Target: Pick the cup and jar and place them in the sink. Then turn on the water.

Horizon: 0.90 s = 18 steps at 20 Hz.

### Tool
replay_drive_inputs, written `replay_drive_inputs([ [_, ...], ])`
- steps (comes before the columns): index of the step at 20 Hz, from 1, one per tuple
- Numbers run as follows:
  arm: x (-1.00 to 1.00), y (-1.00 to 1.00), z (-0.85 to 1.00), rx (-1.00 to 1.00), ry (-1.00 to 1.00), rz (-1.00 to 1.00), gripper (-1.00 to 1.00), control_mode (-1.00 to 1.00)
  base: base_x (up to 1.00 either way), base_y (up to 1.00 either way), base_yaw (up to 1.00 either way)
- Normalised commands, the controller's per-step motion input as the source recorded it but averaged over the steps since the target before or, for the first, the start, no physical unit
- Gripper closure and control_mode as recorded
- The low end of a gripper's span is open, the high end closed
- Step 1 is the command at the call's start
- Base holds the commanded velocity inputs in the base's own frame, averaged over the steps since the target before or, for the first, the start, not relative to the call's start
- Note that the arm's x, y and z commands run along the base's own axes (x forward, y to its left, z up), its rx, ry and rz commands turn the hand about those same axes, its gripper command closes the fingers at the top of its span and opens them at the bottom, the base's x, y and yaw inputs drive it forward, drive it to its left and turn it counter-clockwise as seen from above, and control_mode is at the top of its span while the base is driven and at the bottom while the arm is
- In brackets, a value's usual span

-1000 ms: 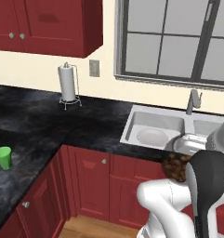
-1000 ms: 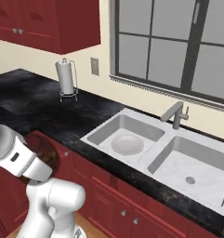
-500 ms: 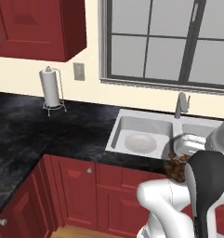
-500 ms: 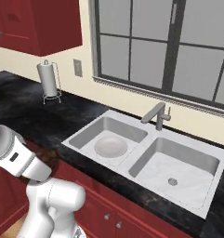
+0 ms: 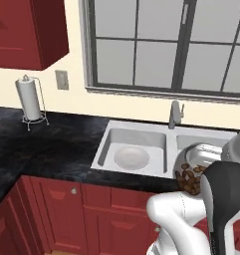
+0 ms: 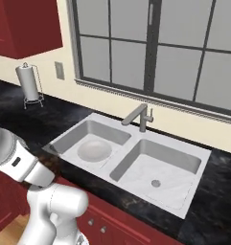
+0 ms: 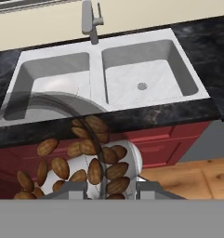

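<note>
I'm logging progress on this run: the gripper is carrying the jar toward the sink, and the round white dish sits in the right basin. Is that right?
Not quite. The round white dish sits in the left basin of the sink, not the right, as the right base view shows. The rest holds: the gripper is shut on the jar, short of the sink.

Two base views from behind, left and right, both facing the sink [image 5: 136, 149]; hand view close, looking down

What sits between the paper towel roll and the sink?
In the left base view, bare black counter runs from the paper towel roll to the sink; an outlet is on the wall above.
</note>
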Motion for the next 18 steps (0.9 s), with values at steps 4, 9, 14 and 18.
replay_drive_inputs([
  [4, 0.0, 0.0, 0.0, 0.0, 0.0, 0.0, 1.0, 1.0, 0.22, -0.34, -0.28],
  [9, 0.0, 0.0, 0.0, 0.0, 0.0, 0.0, 1.0, 1.0, 0.22, -0.18, -0.41],
  [14, 0.0, 0.0, 0.0, 0.0, 0.0, 0.0, 1.0, 1.0, 0.32, -0.16, -0.42],
  [18, 0.0, 0.0, 0.0, 0.0, 0.0, 0.0, 1.0, 1.0, 0.47, -0.07, -0.27],
])
